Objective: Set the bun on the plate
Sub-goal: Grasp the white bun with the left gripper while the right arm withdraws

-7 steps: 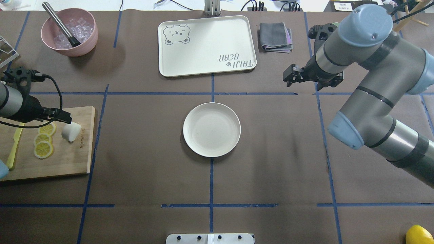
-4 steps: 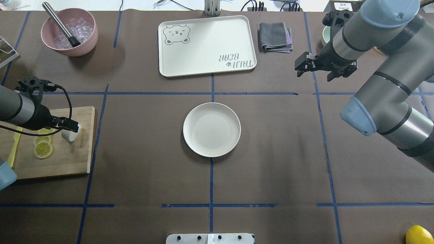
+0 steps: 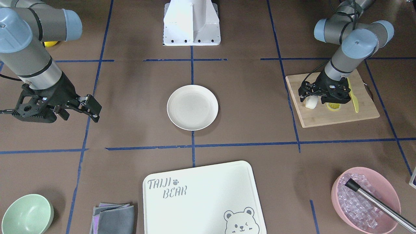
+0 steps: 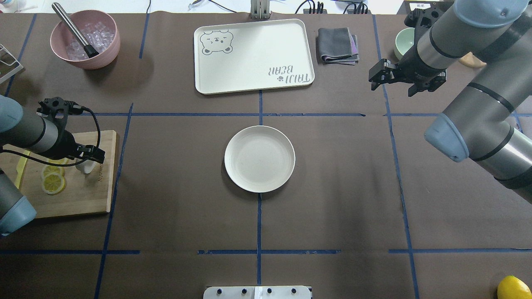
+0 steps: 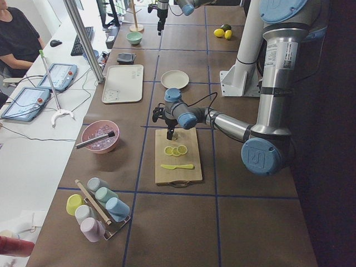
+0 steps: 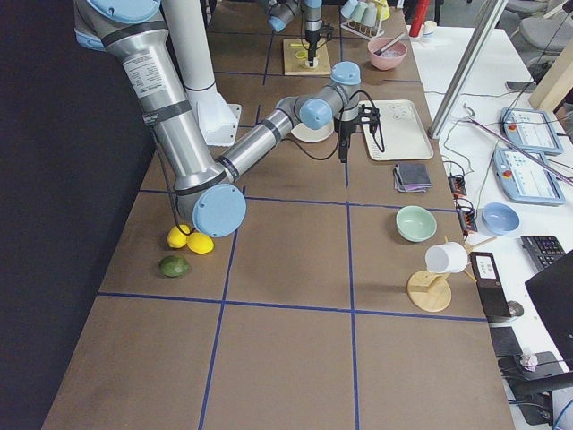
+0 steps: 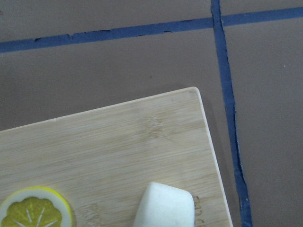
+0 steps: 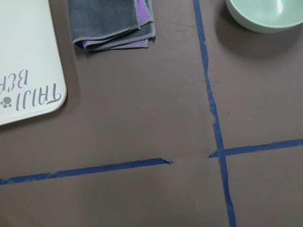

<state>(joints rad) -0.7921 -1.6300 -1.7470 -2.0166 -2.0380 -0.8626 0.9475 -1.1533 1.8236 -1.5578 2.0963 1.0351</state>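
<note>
Brown worktop [image 4: 174,166] lies open between the round cream-white plate [image 4: 259,159] and the small white bun [image 3: 311,103], which sits near the wooden cutting board's [image 4: 83,199] plate-side edge. Left claw [image 4: 90,160] is at the bun, closure cannot be told; right claw [image 4: 397,82] is spread apart.

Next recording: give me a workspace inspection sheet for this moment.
Surface: brown table cover with blue tape grid.
Job's things: small white bun on wooden cutting board; round cream plate bare.
Clutter: yellow lemon slices, pink ice bowl, white bear-printed tray, folded grey cloth, pale green bowl.
Grippers: left gripper over the bun, state unclear; right gripper open, holding nothing.
Cables: black cable looped at left wrist.
Surroundings: seated person at side bench.
</note>
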